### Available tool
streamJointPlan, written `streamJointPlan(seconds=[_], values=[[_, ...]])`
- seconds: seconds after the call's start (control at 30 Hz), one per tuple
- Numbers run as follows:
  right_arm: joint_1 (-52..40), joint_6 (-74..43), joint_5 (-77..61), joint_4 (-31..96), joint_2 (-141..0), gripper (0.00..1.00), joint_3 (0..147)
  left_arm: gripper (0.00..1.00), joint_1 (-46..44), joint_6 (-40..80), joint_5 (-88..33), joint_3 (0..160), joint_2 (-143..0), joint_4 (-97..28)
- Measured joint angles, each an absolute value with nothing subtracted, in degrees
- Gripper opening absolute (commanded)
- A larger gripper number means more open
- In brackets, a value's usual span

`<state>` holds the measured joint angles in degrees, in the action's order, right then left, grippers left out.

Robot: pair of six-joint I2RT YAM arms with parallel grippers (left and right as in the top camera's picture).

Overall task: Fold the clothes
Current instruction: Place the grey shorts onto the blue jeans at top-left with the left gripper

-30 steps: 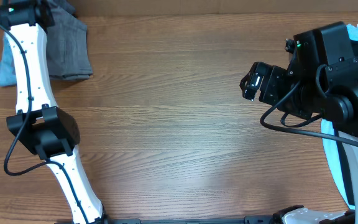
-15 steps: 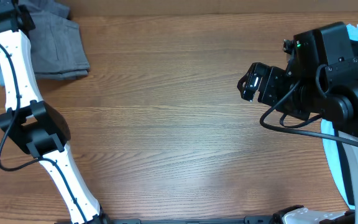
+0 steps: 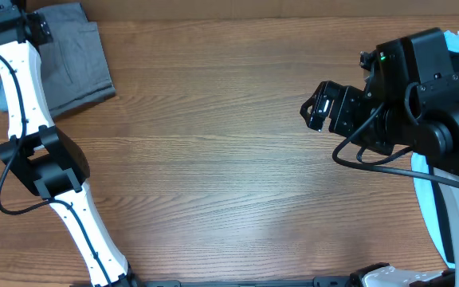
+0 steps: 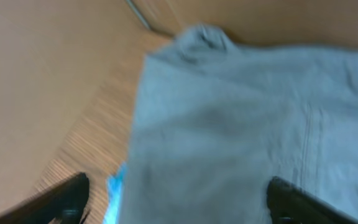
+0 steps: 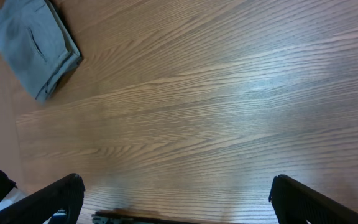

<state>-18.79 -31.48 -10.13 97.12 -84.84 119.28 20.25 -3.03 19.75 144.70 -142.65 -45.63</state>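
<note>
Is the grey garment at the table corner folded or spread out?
Folded. The grey garment lies as a compact rectangle, with stacked layers showing along its edge.

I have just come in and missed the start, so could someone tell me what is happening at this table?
Two robot arms are folding clothes. The left hand is open above a grey garment that looks folded, at the far left corner of the table. A light blue cloth shows beside it. The right hand is open too, holds nothing, and hangs over bare wood.
</note>
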Motion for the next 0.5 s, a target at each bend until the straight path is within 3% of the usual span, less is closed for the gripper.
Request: streamJointPlan(seconds=[0.03,0.07,0.1,0.13,0.23,0.27,0.37,0.43,0.5], values=[[-18.8,-31.5,-10.1,97.1,-84.8,1.0,119.3,0.56,20.3,-2.5,18.9,144.7,-142.6,-46.8],[-18.9,-31.5,-10.1,97.1,-84.8,1.0,119.3,0.54,20.3,-2.2,18.3,144.7,-142.6,-47.9],[-19.0,-31.4,-10.1,97.1,-84.8,1.0,119.3,0.62,20.2,-1.6,17.6,144.7,-142.6,-48.9],[-19.1,-31.4,-10.1,97.2,-84.9,1.0,119.3,0.63,20.2,-1.3,17.1,144.7,-142.6,-49.7],[-20.0,-30.9,-10.2,97.1,-84.9,1.0,119.3,0.6,20.0,-0.5,16.7,144.7,-142.6,-51.1],[-20.1,-30.8,-10.2,97.2,-84.9,1.0,119.3,0.45,20.0,-0.3,16.6,144.7,-142.6,-51.5],[-20.3,-30.4,-10.3,97.1,-84.9,1.0,119.2,0.16,20.6,1.5,16.3,144.7,-142.6,-54.3],[-20.3,-30.3,-10.3,97.1,-84.9,1.0,119.2,0.04,21.6,2.7,16.1,144.7,-142.6,-55.5],[-20.3,-30.0,-10.3,97.1,-84.9,1.0,119.2,0.04,23.0,3.0,15.5,144.7,-142.6,-56.0]])
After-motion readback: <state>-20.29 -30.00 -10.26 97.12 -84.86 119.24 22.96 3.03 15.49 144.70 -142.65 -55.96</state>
